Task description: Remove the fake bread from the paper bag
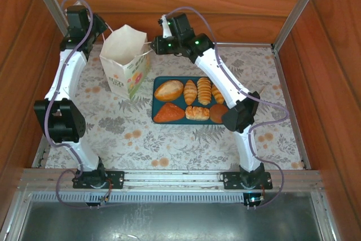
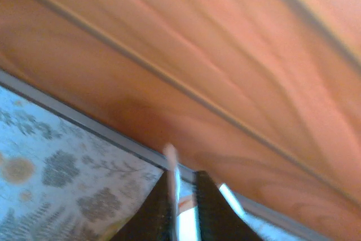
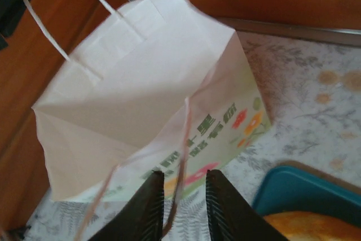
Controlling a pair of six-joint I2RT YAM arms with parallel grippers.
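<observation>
Since all seven pcs of fake bread point(image 1: 190, 91) sit on the teal tray point(image 1: 169, 78) and the paper bag point(image 3: 141, 94) interior reads plain white w/ nothing visible inside, I judge extraction done. Step in hand = let go of the bag cleanly.

Bag stands upright, mouth open, back-left on the table point(image 1: 169, 139), just beside the tray's left edge, not touching.

- left gripper point(image 1: 105, 33): at the bag's outer rim. Wrist cam: fingers nearly together point(image 2: 183, 196) w/ the white far handle point(image 2: 171, 162) pinched in the slot. Right wrist cam shows that cord point(image 3: 45, 27) pulled taut toward it.
- right gripper point(image 1: 153, 44): at the tray-side rim. Fingers a narrow gap apart point(image 3: 185, 201). The near handle point(image 3: 183, 150) hangs loose thru the gap, blurred, not clamped AFAICT.

To do it well:
- Open the left fully before any arm motion. A taut cord on an empty, light bag will likely tip it.
- Widen the right a bit more, then back out along the cord line so the loop can't hook a finger.
- Retract both up and outward, away from the tray. A low sweep risks knocking the pcs.
- One arm at a time, so the other steadies the bag.
</observation>
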